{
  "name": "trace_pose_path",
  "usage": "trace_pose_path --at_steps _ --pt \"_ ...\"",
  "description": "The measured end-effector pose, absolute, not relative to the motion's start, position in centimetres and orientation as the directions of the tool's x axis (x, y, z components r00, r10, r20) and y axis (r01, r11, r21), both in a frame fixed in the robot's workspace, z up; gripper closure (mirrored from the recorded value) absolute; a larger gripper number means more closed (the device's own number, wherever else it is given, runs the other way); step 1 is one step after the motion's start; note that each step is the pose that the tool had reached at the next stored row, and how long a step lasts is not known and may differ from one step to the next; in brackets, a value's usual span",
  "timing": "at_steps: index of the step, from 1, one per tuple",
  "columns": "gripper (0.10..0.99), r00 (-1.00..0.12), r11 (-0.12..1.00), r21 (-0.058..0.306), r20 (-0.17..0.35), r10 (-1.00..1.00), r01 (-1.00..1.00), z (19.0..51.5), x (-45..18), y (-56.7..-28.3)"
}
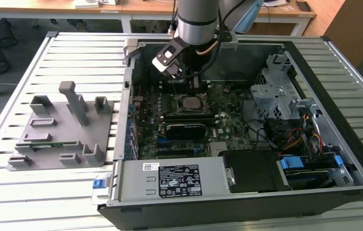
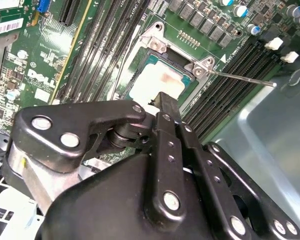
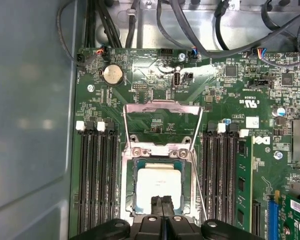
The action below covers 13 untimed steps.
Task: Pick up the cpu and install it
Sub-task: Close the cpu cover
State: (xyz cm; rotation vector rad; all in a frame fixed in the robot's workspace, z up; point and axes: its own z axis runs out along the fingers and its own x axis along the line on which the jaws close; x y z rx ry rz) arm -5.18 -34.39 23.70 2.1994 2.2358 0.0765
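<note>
In the first wrist view, white logo lettering [image 3: 261, 141] and a white certification mark [image 3: 249, 103] are printed on the green motherboard [image 3: 140, 75], beyond the black memory slots [image 3: 217, 175] beside the black gripper [image 3: 161, 201]. In the second wrist view, a white barcode sticker [image 2: 5, 27] sits on a green add-in card [image 2: 27, 15], well apart from the gripper. In the exterior view, a black rectangular label [image 1: 180, 181] with white print and a small white sticker [image 1: 150, 167] stand on the silver metal power supply box [image 1: 133, 185], far from the gripper. Their fine print is too small to make out.
</note>
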Motion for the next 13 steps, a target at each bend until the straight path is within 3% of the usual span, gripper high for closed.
trace_pose_path --at_steps 13 --pt "0.98 -0.017 0.016 0.026 0.031 0.999 1.0 25.7 -5.2 -34.4"
